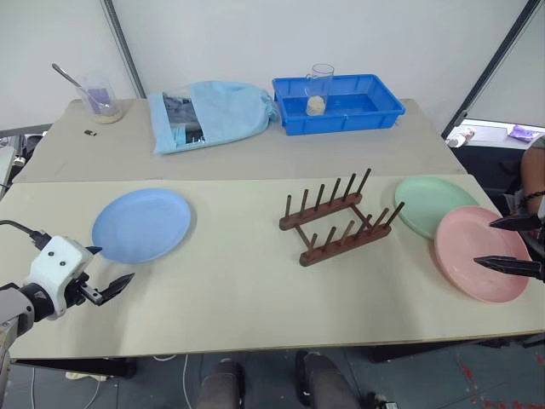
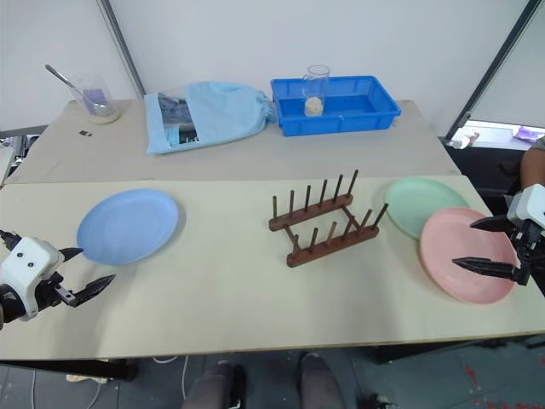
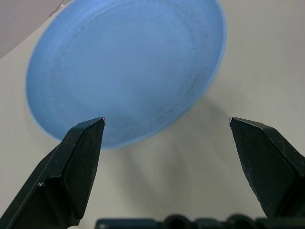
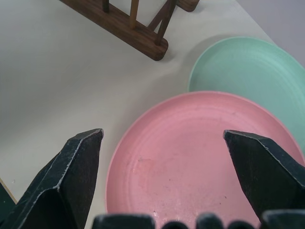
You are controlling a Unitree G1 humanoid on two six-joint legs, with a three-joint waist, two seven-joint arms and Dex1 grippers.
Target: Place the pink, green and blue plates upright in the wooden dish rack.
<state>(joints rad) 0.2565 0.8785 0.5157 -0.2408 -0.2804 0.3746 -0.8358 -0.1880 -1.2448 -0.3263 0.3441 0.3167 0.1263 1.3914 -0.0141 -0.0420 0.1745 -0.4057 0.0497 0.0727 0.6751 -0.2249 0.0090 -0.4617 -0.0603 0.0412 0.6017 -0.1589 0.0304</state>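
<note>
both pincers gape, holding nothing: right pincer [image 1: 509, 244] over the pink plate [image 1: 477, 253] by the counter's [image 1: 247, 290] right edge (overlapping the green plate [image 1: 428, 204]), left pincer [image 1: 109, 270] beside the blue plate [image 1: 141, 224]; the rack [image 1: 335, 220] sits mid-counter; best pinch the pink rim.

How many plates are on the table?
3. The blue plate lies flat on the left, the green plate on the right beyond the rack, and the pink plate lies overlapping its near edge. None looks hidden.
</note>
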